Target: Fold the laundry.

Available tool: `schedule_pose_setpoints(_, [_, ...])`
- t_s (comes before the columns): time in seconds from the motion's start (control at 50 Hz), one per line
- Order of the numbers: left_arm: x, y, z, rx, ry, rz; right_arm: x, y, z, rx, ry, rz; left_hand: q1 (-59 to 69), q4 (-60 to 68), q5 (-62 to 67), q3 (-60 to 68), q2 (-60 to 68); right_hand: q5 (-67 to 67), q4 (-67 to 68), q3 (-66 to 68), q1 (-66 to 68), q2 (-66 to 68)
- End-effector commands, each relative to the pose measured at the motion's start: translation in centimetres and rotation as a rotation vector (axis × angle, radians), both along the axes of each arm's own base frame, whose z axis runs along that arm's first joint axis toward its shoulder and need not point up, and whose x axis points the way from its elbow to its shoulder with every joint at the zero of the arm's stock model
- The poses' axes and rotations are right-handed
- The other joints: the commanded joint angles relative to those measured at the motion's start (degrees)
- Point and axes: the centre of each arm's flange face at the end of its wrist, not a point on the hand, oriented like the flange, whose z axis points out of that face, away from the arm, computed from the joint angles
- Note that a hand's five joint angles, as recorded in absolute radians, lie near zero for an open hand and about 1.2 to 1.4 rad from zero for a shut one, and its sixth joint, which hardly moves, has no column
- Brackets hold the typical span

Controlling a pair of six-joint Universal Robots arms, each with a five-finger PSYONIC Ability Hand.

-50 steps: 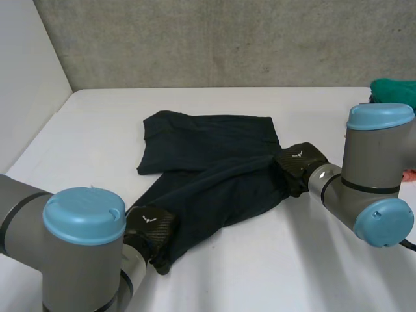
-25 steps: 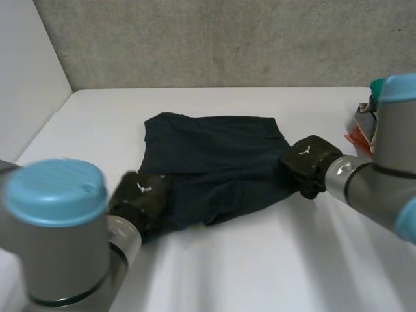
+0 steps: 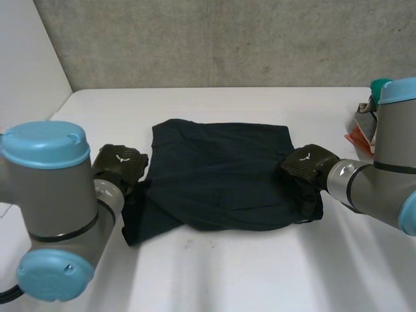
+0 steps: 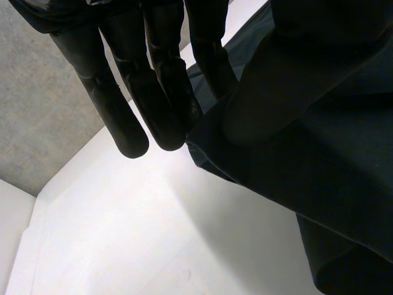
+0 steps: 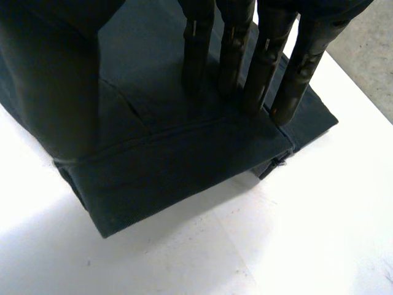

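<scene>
The left hand (image 3: 120,166) grasps the cloth (image 3: 221,175) at its edge, pinching it between the thumb and one straight finger. Its other fingers (image 4: 132,92) reach straight past the hem, and that edge is raised off the white surface (image 3: 260,273). The right hand (image 3: 309,166) is relaxed, its straight fingers (image 5: 258,67) resting on top of the cloth's opposite edge by a folded corner, and between the hands the cloth lies spread, folded over itself.

A white surface (image 3: 260,273) fills the lower frame. Behind it, a grey concrete wall (image 3: 227,39) spans the top, with a plain white side wall (image 3: 26,65) at upper left.
</scene>
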Motion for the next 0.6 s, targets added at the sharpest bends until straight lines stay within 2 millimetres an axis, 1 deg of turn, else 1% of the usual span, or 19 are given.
schedule_pose_setpoints(0.02, [-0.5,-0.9,0.1,-0.013,0.004,-0.001,-0.2,0.3,0.3,0.003,0.019,0.006,16.2,11.3,12.2,11.8,11.5,-3.6,-3.3,-3.0,0.5,-3.5])
schedule_pose_setpoints(0.12, [-0.7,-1.1,0.4,-0.022,0.01,0.001,-0.2,0.6,0.3,0.012,0.013,0.012,16.2,11.3,12.2,11.8,11.5,-3.3,-2.9,-2.7,0.9,-3.1])
schedule_pose_setpoints(0.22, [-0.7,-1.3,0.4,-0.024,0.011,0.003,-0.2,1.0,-1.7,0.034,0.027,0.018,16.2,11.3,12.2,11.8,11.5,-2.1,-1.8,-1.5,2.0,-1.9])
schedule_pose_setpoints(0.24, [-0.7,-1.3,0.4,-0.024,0.011,0.003,-0.1,0.7,-2.5,0.023,0.026,0.016,16.2,11.3,12.2,11.8,11.5,-2.2,-1.9,-1.7,1.9,-2.1])
schedule_pose_setpoints(0.3, [-0.7,-1.4,0.2,-0.02,0.008,0.004,0.1,0.3,-3.8,0.006,0.024,0.011,16.2,11.3,12.2,11.8,11.5,-1.1,-0.8,-0.5,3.0,-0.9])
schedule_pose_setpoints(0.34, [-0.7,-1.5,0.2,-0.02,0.009,0.003,0.2,-0.1,-4.3,-0.019,0.011,0.009,16.2,11.3,12.2,11.8,11.5,6.1,6.5,6.7,10.2,6.3])
schedule_pose_setpoints(0.38, [-0.7,-1.5,0.2,-0.017,0.008,0.003,0.3,-0.3,-4.4,-0.031,0.006,0.009,16.2,11.3,12.2,11.8,11.5,19.2,19.5,19.8,23.3,19.3])
schedule_pose_setpoints(0.4, [-0.8,-1.4,0.2,-0.017,0.008,0.002,0.3,-0.5,-4.6,-0.034,0.012,0.002,16.2,11.3,12.2,11.8,11.5,40.6,40.9,41.1,44.7,40.7])
schedule_pose_setpoints(0.42, [-0.8,-1.4,0.2,-0.015,0.009,0.002,0.4,-0.6,-4.6,-0.036,0.013,-0.001,16.2,11.3,12.2,11.8,11.5,48.7,49.1,49.3,52.9,48.9])
schedule_pose_setpoints(0.46, [-0.8,-1.3,0.3,-0.015,0.009,-0.001,0.3,-0.8,-4.2,-0.047,0.01,-0.015,16.2,11.3,12.2,11.8,11.5,48.8,49.2,49.4,52.9,49.0])
schedule_pose_setpoints(0.54, [-0.8,-0.4,0.5,-0.007,0.0,-0.014,-0.2,-1.3,-2.6,-0.091,0.001,-0.056,16.2,11.3,12.2,11.8,11.5,48.8,49.2,49.4,52.9,49.0])
schedule_pose_setpoints(0.56, [-0.6,0.1,1.3,-0.006,-0.002,-0.018,-0.4,-1.3,-0.7,-0.14,-0.014,-0.066,16.2,11.3,12.2,11.8,11.5,48.8,49.2,49.4,52.9,49.0])
schedule_pose_setpoints(0.6, [-0.2,1.1,2.3,-0.001,-0.005,-0.026,-0.6,-0.9,1.9,-0.206,-0.029,-0.067,16.2,11.3,12.2,11.8,11.5,48.8,49.2,49.4,52.9,49.0])
